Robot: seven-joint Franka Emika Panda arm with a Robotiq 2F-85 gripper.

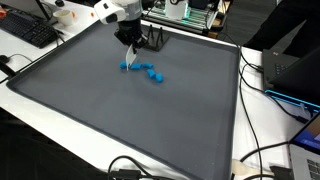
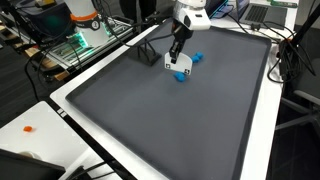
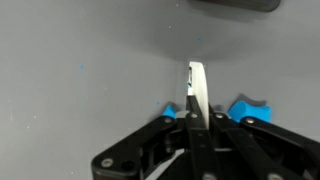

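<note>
Presently pinching a thin white piece [image 3: 197,88] in the gripper [image 2: 177,54], low over the grey mat [image 1: 100,115], just beside blue blocks [image 1: 151,73]. Judged as grasped, not yet carried clear; unable to tell whether touching the mat.

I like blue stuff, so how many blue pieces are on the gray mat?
3 blue pieces show: one under the gripper, which seems to pinch a white strip, one beside it, one ending the row. They touch, and the gripper may hide more.

Your gripper [image 3: 200,124] pinches an upright white slab [image 3: 198,85] at lower centre, blue blocks [image 3: 248,107] flanking it
</note>
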